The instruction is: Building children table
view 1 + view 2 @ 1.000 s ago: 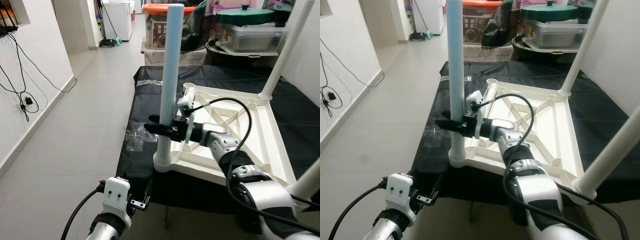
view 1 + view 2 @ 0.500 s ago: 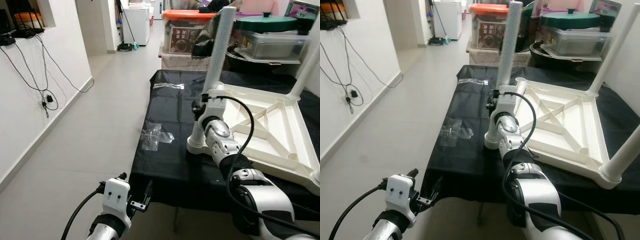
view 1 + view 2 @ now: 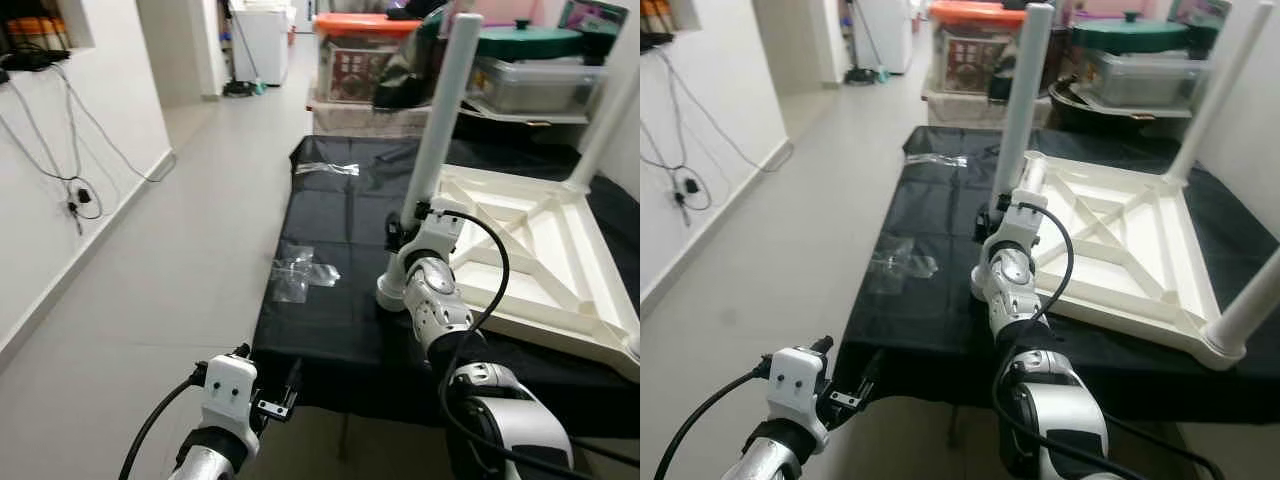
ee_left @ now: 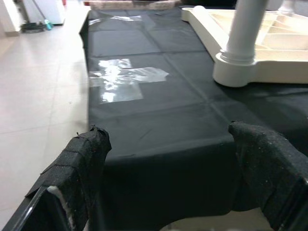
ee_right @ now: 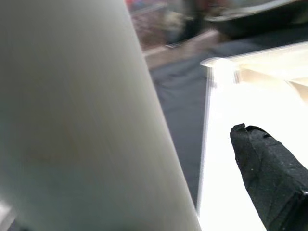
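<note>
The white children's table [image 3: 1110,250] lies upside down on a black-covered surface [image 3: 330,230]. A pale round leg [image 3: 1025,100] stands in its near-left corner socket [image 4: 240,62]. Two more legs [image 3: 1205,90] [image 3: 1250,310] stand at other corners. My right gripper [image 3: 410,235] is pressed close to the lower part of the near-left leg. In the right wrist view that leg [image 5: 82,120] looms beside the camera, and one black finger [image 5: 269,178] stands clear of it with bright table between. My left gripper [image 4: 173,168] hangs open and holds nothing at the surface's near edge.
Strips of clear tape lie on the black cover left of the table. Storage boxes and a green-lidded pot [image 3: 1130,55] are stacked at the far end. Tiled floor [image 3: 170,240] runs along the left, beside a white wall with dangling cables [image 3: 70,170].
The head camera has shifted. A second ago my right gripper clamped the leg from the side; now its wrist has turned and sits against the leg, one finger off it. The left arm is unmoved.
</note>
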Controlling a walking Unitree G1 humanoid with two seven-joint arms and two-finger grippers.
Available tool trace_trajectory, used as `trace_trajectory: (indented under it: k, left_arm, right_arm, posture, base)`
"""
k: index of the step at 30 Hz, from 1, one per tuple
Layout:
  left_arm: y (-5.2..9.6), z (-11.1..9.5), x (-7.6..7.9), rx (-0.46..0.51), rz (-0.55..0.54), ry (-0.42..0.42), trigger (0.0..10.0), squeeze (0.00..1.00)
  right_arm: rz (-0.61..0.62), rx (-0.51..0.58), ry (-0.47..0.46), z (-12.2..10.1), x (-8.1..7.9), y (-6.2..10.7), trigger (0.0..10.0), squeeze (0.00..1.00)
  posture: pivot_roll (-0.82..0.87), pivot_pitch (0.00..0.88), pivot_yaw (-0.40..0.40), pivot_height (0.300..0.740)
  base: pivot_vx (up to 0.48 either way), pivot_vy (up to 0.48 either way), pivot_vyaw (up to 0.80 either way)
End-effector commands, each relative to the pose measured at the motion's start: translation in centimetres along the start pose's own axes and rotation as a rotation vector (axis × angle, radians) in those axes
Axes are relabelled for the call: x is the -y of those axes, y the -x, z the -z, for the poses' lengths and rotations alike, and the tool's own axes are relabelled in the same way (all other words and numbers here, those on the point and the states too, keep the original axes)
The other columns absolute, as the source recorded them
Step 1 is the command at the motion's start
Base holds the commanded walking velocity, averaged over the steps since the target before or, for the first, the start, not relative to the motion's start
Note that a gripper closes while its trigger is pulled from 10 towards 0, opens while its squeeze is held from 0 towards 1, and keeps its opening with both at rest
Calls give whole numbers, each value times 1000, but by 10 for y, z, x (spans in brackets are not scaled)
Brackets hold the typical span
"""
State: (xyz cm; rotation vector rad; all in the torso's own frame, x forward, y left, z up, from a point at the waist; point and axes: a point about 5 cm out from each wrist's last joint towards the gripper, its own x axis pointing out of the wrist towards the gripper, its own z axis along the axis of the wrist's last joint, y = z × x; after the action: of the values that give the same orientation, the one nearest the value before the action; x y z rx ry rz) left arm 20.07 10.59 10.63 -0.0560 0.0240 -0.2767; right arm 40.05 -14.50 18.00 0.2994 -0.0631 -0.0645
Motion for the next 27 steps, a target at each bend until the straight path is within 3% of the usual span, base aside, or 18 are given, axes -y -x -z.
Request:
trace_trajectory:
  k: [1, 4, 5, 6, 9, 10, 13, 15, 20, 21, 22, 24, 25, 27]
  left_arm:
    - [0, 1, 0, -10, 6, -4, 10000, 0]
    - [0, 1, 0, -10, 6, -5, 10000, 0]
    - [-1, 1, 0, -10, 7, -5, 10000, 0]
    - [-1, 1, 0, -10, 7, -5, 10000, 0]
    - [-1, 1, 0, -10, 7, -6, 10000, 0]
    - [-2, 1, 0, -10, 7, -7, 10000, 0]
    - [-2, 1, 0, -10, 8, -7, 10000, 0]
    - [-2, 1, -1, -10, 8, -9, 10000, 0]
    - [-2, 1, -1, -9, 6, -10, 10000, 0]
    - [-1, 1, 0, -9, 6, -11, 10000, 0]
    - [-1, 1, 0, -9, 6, -11, 10000, 0]
    - [-1, 1, 0, -9, 6, -11, 10000, 0]
    - [-1, 1, 0, -9, 6, -10, 10000, 0]
    - [-1, 1, 0, -9, 6, -8, 10000, 0]
  right_arm:
    - [-83, 61, -45, -18, -5, -5, 10000, 0]
    - [-175, 70, -45, -23, -8, -7, 10000, 0]
    - [-316, 56, -81, -26, -11, -7, 10000, 0]
    - [-316, 56, -81, -26, -11, -7, 10000, 0]
    - [-901, -158, -70, -15, -27, 12, 10000, 0]
    - [-1015, -226, -67, -10, -29, 18, 10000, 0]
    - [-1109, -268, -53, -6, -29, 23, 10000, 0]
    - [-1298, -351, -4, 2, -31, 35, 10000, 0]
    - [-1437, -422, 26, 7, -36, 41, 10000, 0]
    - [-1520, -438, 19, 4, -41, 43, 10000, 0]
    - [-1535, -437, 14, 3, -42, 43, 5961, 0]
    - [-1541, -437, 12, 2, -43, 43, 5961, 0]
    - [-1536, -429, 17, 1, -44, 43, 0, 0]
    - [-1497, -413, 20, 2, -44, 41, 0, 0]
  posture:
    - [77, 0, -21, 740]
    - [77, 0, -19, 740]
    - [77, 0, -19, 740]
    - [77, 0, -19, 740]
    - [75, 0, -20, 740]
    - [75, 0, -20, 740]
    - [75, 0, -20, 740]
    - [83, 0, -22, 740]
    - [83, 0, -22, 740]
    - [90, 0, -26, 740]
    - [90, 0, -26, 740]
    - [90, 0, -26, 740]
    - [90, 0, -26, 740]
    - [87, 0, -26, 740]
  base:
    - [0, 0, 0]
    - [0, 0, 0]
    - [0, 0, 0]
    - [0, 0, 0]
    - [0, 0, 0]
    - [0, 0, 0]
    - [0, 0, 0]
    - [0, 0, 0]
    - [0, 0, 0]
    - [0, 0, 0]
    - [0, 0, 0]
    - [0, 0, 0]
    - [0, 0, 0]
    - [0, 0, 0]
